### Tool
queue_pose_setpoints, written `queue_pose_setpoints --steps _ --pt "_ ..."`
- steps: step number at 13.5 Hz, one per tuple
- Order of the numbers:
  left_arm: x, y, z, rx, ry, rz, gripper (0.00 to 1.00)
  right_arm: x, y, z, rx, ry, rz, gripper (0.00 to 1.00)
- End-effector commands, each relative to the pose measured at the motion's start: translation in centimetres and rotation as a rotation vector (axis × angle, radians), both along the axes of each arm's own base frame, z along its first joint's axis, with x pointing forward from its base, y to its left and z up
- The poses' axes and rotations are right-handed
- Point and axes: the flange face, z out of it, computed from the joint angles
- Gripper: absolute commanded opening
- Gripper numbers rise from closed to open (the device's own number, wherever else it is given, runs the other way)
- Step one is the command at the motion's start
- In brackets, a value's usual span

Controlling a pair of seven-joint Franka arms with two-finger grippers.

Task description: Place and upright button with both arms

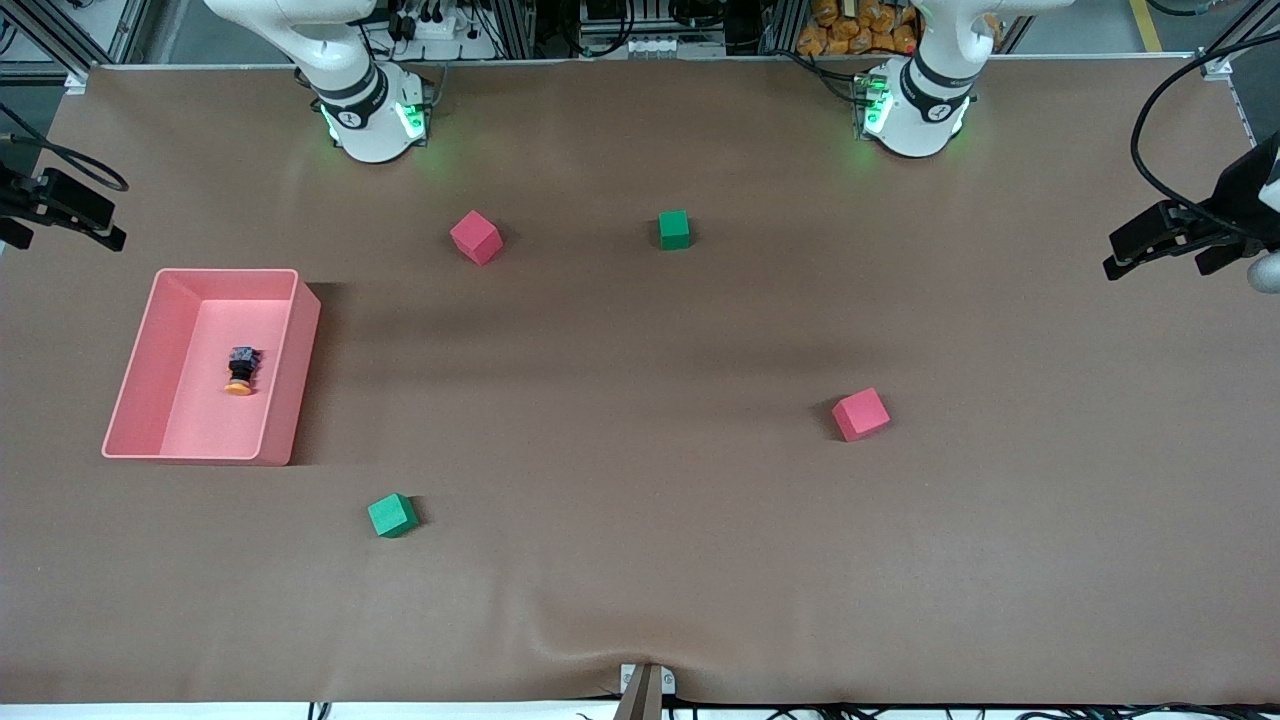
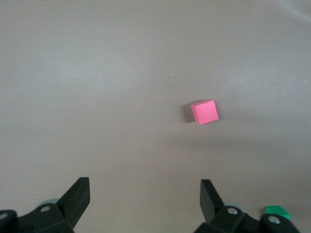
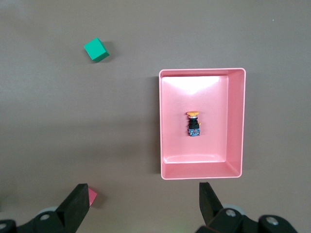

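The button [image 1: 241, 370] lies on its side on the floor of a pink bin [image 1: 278, 372] at the right arm's end of the table, its orange cap pointing toward the front camera. The right wrist view looks down on the button [image 3: 193, 124] inside the bin [image 3: 201, 71]. My right gripper [image 3: 143, 194] hangs high over the bare table beside the bin, open and empty. High over the left arm's half of the table, my left gripper [image 2: 145, 187] is also open and empty. Both hands show at the sides of the front view; both arms rise out of its top edge.
Two red cubes [image 1: 476, 237] [image 1: 861, 414] and two green cubes [image 1: 674, 229] [image 1: 392, 515] are scattered on the brown mat. Black grippers [image 1: 60, 205] [image 1: 1190, 235] jut in at both ends of the table. A red cube [image 2: 204, 111] lies well below the left gripper.
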Motion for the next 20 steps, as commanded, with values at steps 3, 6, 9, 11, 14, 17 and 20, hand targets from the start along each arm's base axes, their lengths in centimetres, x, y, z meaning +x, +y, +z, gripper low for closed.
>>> queue_pose_setpoints --steps 3,6,9,11,14,17,20 --pt "0.0 0.4 0.4 0.016 -0.015 -0.009 1.0 0.3 -0.3 0.2 -0.011 0.0 -0.009 1.0" --pt "0.0 0.2 0.4 0.015 -0.015 -0.001 1.0 0.2 0.0 0.1 -0.013 0.009 -0.005 1.0" --pt "0.3 0.6 0.0 0.017 -0.007 0.007 1.0 0.5 -0.4 -0.6 -0.016 0.026 -0.01 1.0" --pt "0.2 0.5 0.1 0.017 -0.009 0.002 1.0 1.3 -1.1 -1.9 -0.025 0.048 -0.006 1.0" --pt "0.2 0.5 0.2 0.047 -0.01 -0.012 1.0 3.4 -6.1 -6.7 -0.039 0.118 -0.066 1.0" --pt "0.2 0.5 0.4 0.059 -0.015 -0.022 1.0 5.0 -9.3 -12.6 -0.032 0.185 0.029 1.0" --pt "0.2 0.7 0.3 0.059 -0.012 -0.019 1.0 5.5 -11.6 -18.5 -0.054 0.173 0.046 1.0"
